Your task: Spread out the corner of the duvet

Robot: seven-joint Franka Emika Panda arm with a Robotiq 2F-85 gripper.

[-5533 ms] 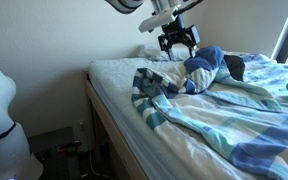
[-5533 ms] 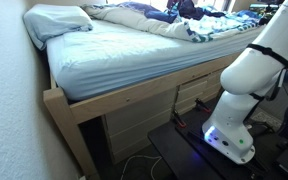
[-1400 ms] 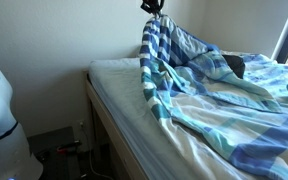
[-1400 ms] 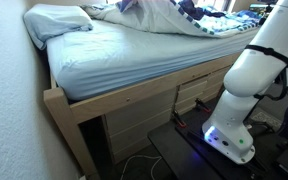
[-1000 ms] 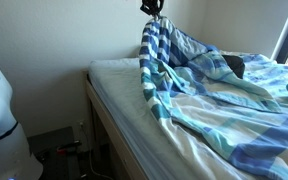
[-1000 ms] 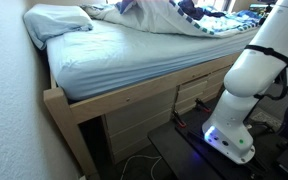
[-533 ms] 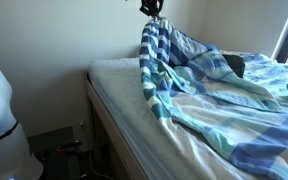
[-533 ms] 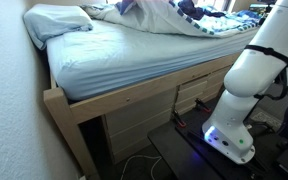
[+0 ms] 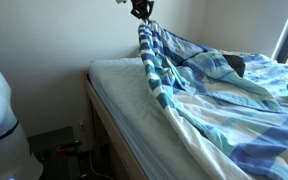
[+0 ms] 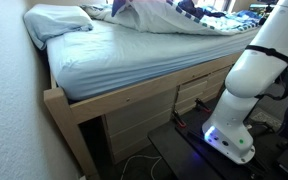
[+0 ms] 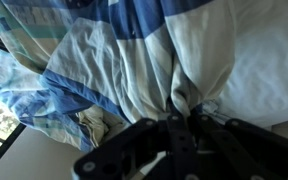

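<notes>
The duvet, blue, teal and white patchwork, lies over the bed. Its corner is lifted high above the mattress, hanging in folds from my gripper at the top edge of an exterior view. In the wrist view my gripper is shut on the bunched white and blue duvet corner. From the bed's side, near the head, in an exterior view, the raised duvet shows near the far end; the gripper is out of frame there.
The bare mattress sheet is exposed beside the hanging fabric. A pillow lies at the head. The wooden bed frame has drawers. The robot's white base stands next to the bed. A wall lies behind.
My gripper has carried the duvet corner a little toward the bare side of the mattress, pulling the hanging folds with it. The grip has closed.
</notes>
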